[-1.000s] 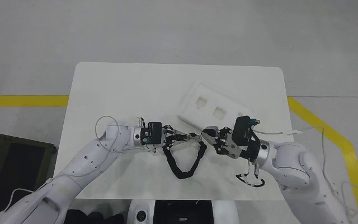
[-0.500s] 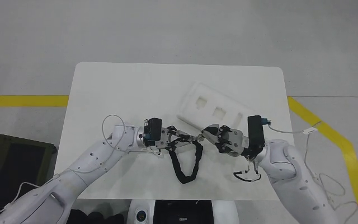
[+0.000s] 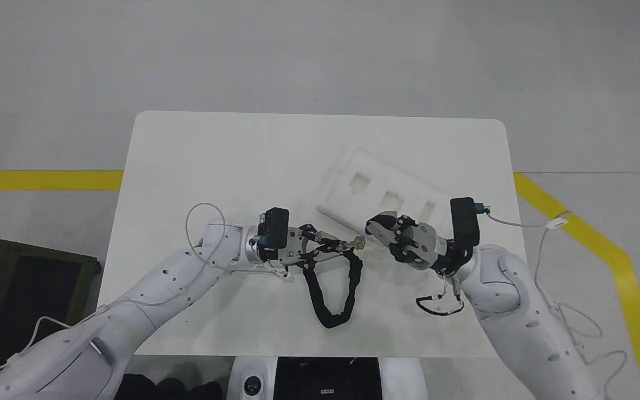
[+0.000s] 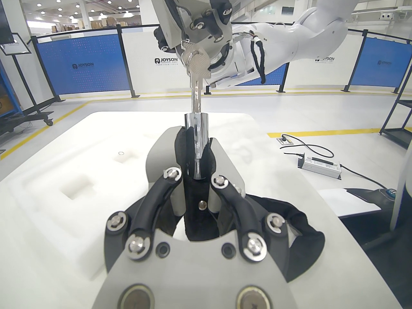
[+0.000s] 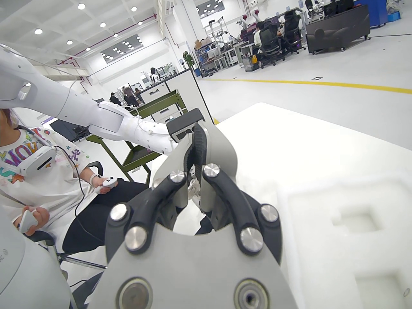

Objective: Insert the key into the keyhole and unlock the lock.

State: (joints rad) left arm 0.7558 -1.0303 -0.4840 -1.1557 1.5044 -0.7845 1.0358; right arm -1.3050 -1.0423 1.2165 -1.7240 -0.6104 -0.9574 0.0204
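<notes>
The lock is a chrome cylinder (image 4: 197, 136) with a black cable loop (image 3: 330, 295) hanging from it onto the table. My left gripper (image 3: 325, 243) is shut on the cylinder, fingers (image 4: 161, 152) on either side of it. The silver key (image 4: 195, 75) points into the cylinder's open end, and its tip meets the keyhole; how deep it sits I cannot tell. My right gripper (image 3: 372, 230) is shut clear of the key's head, as the left wrist view shows (image 4: 196, 43). In the right wrist view its fingers (image 5: 209, 149) are closed together.
A white foam tray (image 3: 385, 190) with square pockets lies just behind both grippers on the white table (image 3: 200, 160). A thin black cable (image 3: 440, 305) rests near the right arm. The table's front edge is close below the cable loop.
The right wrist has turned and its gripper has shifted slightly toward the foam tray, not holding the key at the lock. The left gripper and lock stayed nearly still.
</notes>
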